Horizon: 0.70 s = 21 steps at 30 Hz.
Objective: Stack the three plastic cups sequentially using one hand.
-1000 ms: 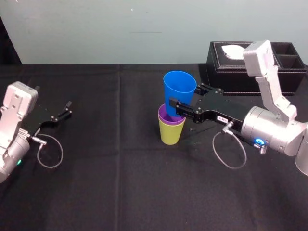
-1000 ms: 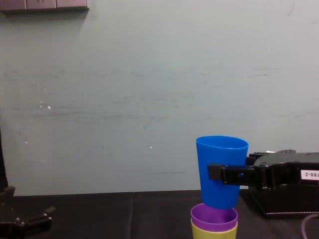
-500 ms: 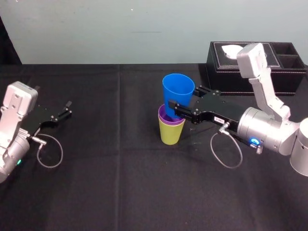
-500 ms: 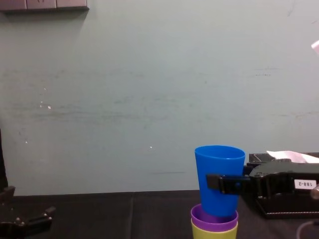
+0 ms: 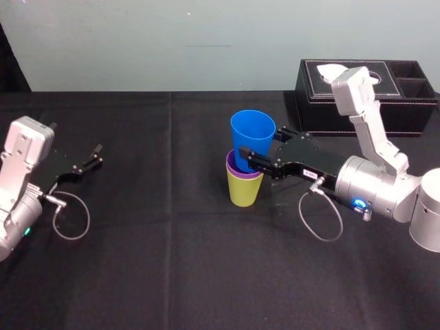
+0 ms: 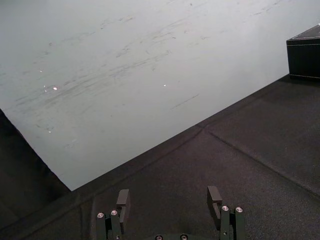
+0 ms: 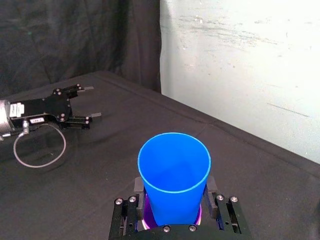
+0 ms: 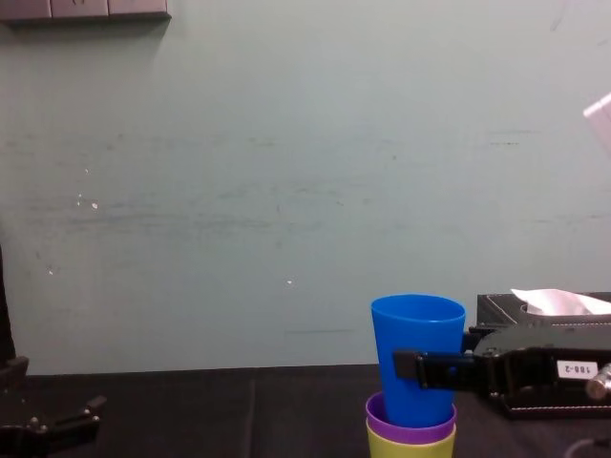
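The yellow-green cup (image 5: 245,190) stands upright at the table's middle with the purple cup (image 5: 232,164) nested in it. The blue cup (image 5: 249,130) is upright with its bottom sunk into the purple cup. My right gripper (image 5: 260,148) reaches in from the right and is shut on the blue cup's wall at mid-height. From the chest, the blue cup (image 8: 417,348) rises out of the purple cup (image 8: 409,431) and the yellow-green cup (image 8: 410,447), with a finger (image 8: 430,367) across it. The right wrist view looks down into the blue cup (image 7: 172,160). My left gripper (image 5: 86,165) rests open at the far left.
A black leather tissue box (image 5: 364,96) stands at the back right, behind my right arm. Black cloth covers the table (image 5: 172,261). A cable loop hangs under each wrist. A pale wall runs along the back edge.
My right gripper has come down and slightly left with the blue cup, whose base has sunk into the purple cup. The left arm has not moved.
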{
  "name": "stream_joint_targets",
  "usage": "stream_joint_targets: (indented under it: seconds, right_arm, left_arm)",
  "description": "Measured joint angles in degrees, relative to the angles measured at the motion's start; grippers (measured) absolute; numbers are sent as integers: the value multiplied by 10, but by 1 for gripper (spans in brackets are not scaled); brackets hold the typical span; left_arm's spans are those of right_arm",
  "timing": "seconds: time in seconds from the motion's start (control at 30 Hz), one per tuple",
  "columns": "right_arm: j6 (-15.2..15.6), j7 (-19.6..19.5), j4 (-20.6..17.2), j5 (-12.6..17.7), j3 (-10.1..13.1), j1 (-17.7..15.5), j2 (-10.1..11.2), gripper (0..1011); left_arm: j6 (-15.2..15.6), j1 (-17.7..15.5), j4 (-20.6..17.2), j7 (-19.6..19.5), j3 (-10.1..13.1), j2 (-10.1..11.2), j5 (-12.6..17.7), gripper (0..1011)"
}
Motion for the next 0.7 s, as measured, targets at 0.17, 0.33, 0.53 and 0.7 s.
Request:
stream_joint_targets:
  seconds: [0.17, 0.33, 0.53, 0.7]
  right_arm:
    - [-3, 2, 10, -6, -3, 1, -2, 706]
    - [-7, 6, 19, -10, -7, -1, -4, 706]
    - [-10, 9, 25, -14, -10, -5, -6, 706]
    - [-12, 9, 28, -18, -10, -7, -8, 706]
  left_arm:
    - [0, 0, 0, 0, 0, 0, 0, 1011]
    - [0, 0, 0, 0, 0, 0, 0, 1011]
    - [0, 0, 0, 0, 0, 0, 0, 1011]
    - [0, 0, 0, 0, 0, 0, 0, 1011]
